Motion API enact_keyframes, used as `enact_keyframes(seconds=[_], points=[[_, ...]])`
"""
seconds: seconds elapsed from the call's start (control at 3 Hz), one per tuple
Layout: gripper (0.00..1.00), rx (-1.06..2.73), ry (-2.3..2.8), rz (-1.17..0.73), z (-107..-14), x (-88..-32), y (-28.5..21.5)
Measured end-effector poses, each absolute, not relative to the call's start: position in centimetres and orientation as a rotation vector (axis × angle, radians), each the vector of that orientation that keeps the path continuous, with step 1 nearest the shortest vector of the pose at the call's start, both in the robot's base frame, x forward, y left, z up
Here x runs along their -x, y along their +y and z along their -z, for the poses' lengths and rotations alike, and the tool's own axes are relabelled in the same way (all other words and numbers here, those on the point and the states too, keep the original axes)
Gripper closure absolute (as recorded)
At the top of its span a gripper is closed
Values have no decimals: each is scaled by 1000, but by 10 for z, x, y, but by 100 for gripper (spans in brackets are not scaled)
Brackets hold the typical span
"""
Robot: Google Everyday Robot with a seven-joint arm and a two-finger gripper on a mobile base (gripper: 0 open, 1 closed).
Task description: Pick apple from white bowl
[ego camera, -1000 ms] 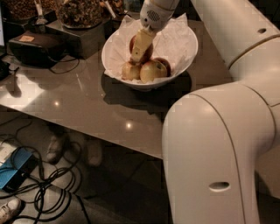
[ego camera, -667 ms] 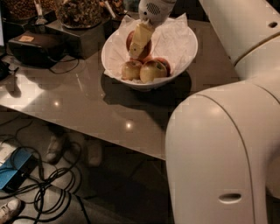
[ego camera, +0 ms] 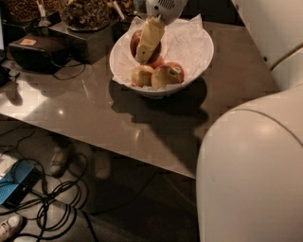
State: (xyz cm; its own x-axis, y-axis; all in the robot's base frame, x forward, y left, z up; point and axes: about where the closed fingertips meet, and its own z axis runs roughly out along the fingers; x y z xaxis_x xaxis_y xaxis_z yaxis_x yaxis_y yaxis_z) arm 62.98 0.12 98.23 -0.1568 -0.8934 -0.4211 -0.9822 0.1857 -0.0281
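Note:
The white bowl (ego camera: 208, 56), lined with crinkled white paper, stands at the back of the grey table (ego camera: 94, 118). My gripper (ego camera: 146, 51) reaches down into its left side from above. One pale finger (ego camera: 149, 38) lies across the front of the dark red apple (ego camera: 136, 41), and the other finger is hidden behind the apple. The gripper is shut on the apple and holds it just above the other fruit. Two yellow-green apples (ego camera: 142, 75) (ego camera: 164, 77) and two redder ones (ego camera: 178, 70) lie in the bowl's front part.
A black box (ego camera: 35, 51) with a cable sits at the table's left. Dark containers of snacks (ego camera: 85, 13) stand behind the bowl. My own white body (ego camera: 255, 175) fills the lower right. Cables and a blue device (ego camera: 16, 185) lie on the floor.
The gripper has risen slightly in the bowl with the dark red apple between its fingers. My white body has shifted to the right of the view.

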Motion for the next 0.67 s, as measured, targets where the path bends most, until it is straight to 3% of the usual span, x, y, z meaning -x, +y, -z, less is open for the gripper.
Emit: enact_keyframes(seconds=[0.33, 0.67], points=[[100, 1816, 2062, -385, -991, -601, -5], [100, 1797, 2049, -378, -991, -607, 0]])
